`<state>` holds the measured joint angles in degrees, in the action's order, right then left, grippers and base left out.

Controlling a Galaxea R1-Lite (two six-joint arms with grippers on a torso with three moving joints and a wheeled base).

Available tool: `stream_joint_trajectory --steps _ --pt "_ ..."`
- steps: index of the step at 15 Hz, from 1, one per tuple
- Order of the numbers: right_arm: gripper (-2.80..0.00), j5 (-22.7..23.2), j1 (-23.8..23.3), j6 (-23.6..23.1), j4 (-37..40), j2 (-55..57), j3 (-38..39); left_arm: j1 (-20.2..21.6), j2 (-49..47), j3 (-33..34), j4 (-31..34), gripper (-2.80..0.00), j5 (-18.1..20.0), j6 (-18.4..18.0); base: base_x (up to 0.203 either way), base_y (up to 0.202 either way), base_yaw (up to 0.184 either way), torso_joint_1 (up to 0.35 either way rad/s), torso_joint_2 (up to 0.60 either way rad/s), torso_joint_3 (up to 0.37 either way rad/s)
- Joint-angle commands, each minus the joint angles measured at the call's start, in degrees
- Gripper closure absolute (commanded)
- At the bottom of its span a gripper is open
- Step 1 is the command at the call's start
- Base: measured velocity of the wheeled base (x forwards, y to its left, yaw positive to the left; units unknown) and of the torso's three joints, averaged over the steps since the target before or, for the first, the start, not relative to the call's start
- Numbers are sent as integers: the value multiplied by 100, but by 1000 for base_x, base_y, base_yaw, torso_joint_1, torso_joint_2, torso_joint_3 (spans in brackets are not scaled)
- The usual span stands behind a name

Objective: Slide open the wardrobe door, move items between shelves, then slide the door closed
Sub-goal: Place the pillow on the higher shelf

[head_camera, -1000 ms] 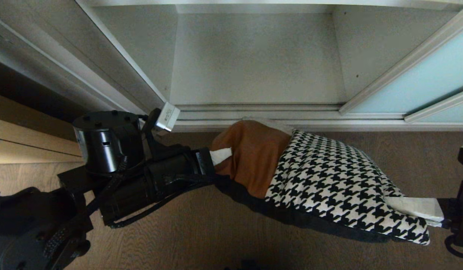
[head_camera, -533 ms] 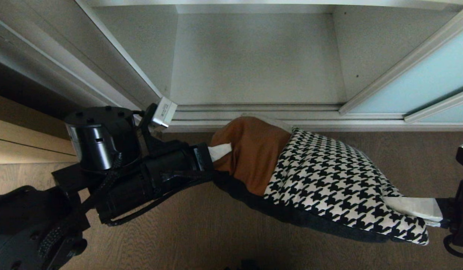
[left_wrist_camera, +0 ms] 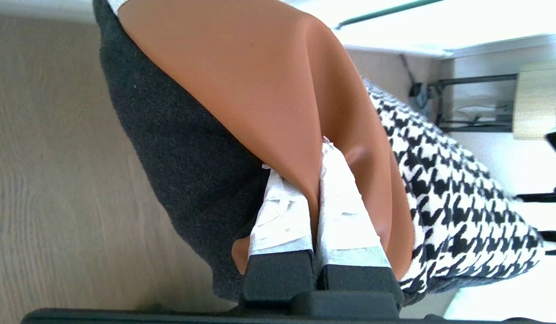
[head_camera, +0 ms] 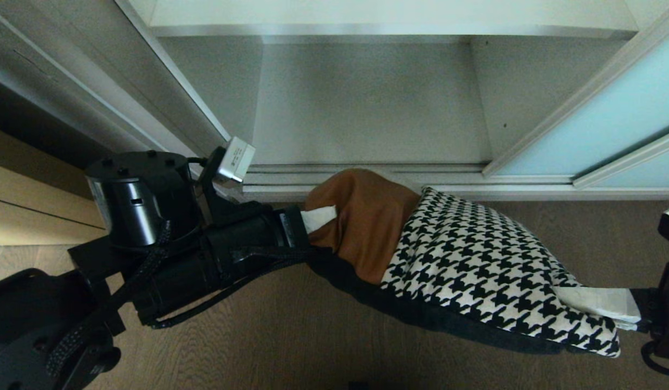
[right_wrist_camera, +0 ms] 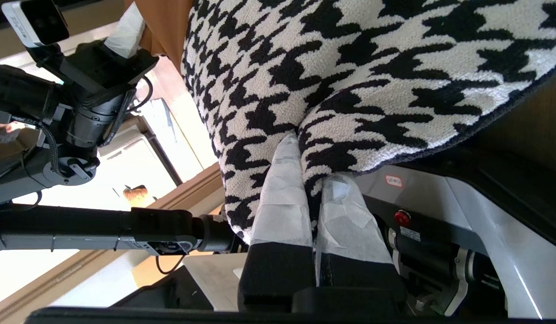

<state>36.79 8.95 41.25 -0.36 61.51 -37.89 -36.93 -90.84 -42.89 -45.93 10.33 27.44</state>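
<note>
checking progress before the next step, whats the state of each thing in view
square tan leather and houndstooth cushion: held off the floor, outside the wardrobe
left tool: shut on the cushion's tan corner
right tool: shut on the cushion's houndstooth corner
frosted pale blue glass sliding wardrobe door: slid open to the right
white wardrobe shelf: bare
</note>
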Motion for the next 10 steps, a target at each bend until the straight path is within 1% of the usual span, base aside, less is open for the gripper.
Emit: stream_joint_trajectory --steps 1,3,10 --pt "0 21 19 23 -8 -17 1 -53 88 -9 -36 0 -1 10 0 0 0 -2 -1 199" --pt "0 21 19 23 -8 -34 -17 -112 171 -9 -39 0 -4 7 0 0 0 1 0 199" --pt "0 28 19 52 1 -22 -76 -122 249 -17 -26 0 -48 -2 0 0 0 1 1 206"
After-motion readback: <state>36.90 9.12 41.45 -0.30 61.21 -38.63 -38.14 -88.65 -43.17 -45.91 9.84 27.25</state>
